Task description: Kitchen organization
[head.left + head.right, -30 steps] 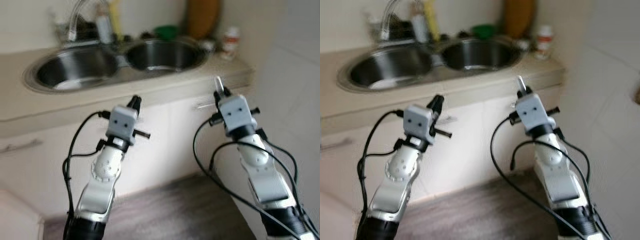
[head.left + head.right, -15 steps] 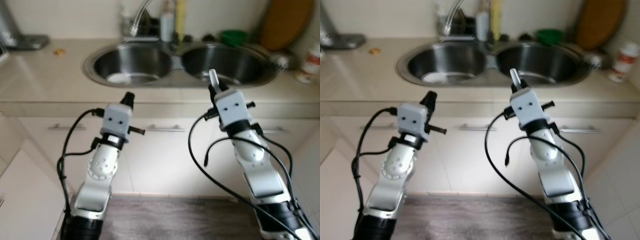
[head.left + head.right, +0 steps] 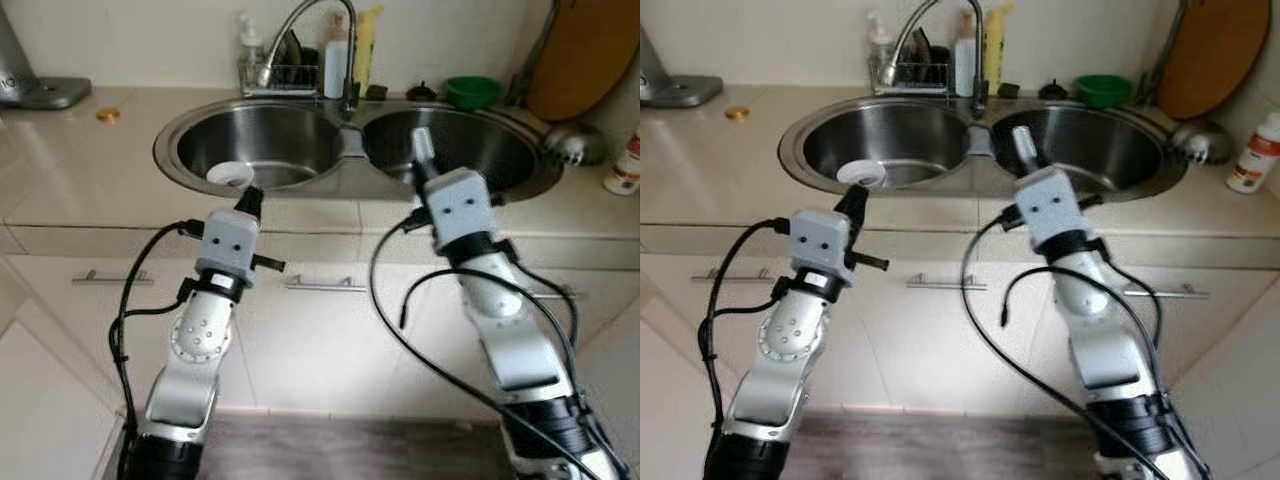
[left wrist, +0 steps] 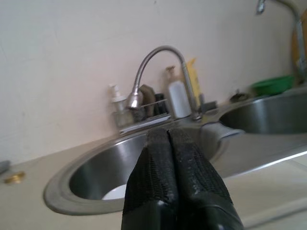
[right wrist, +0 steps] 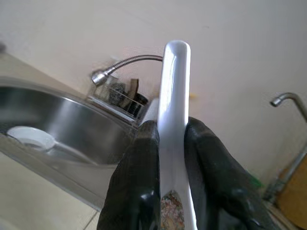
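My right gripper [image 3: 421, 168] is raised before the front rim of the double steel sink [image 3: 160, 150] and is shut on a slim white ceramic utensil [image 5: 172, 110], which stands upright between the fingers [image 5: 136, 167]. A small printed pattern shows low on the utensil. To its left, my left gripper [image 3: 251, 198] is shut with nothing in it, its fingers [image 4: 160, 158] pressed together and aimed at the left basin. In that basin lies a small white dish [image 3: 231, 175].
A curved faucet [image 3: 343, 45], soap bottles and a wire rack [image 3: 280, 75] stand behind the sink. At the back right are a green bowl [image 3: 474, 92], a wooden board [image 3: 585, 55], a steel ladle [image 3: 565, 145] and a white bottle [image 3: 626, 165]. Drawer handles [image 3: 320, 284] run below the counter.
The camera has swung left and closer, so the sink now lies centred ahead. Both arms keep their raised pose; the right gripper still holds the white utensil.
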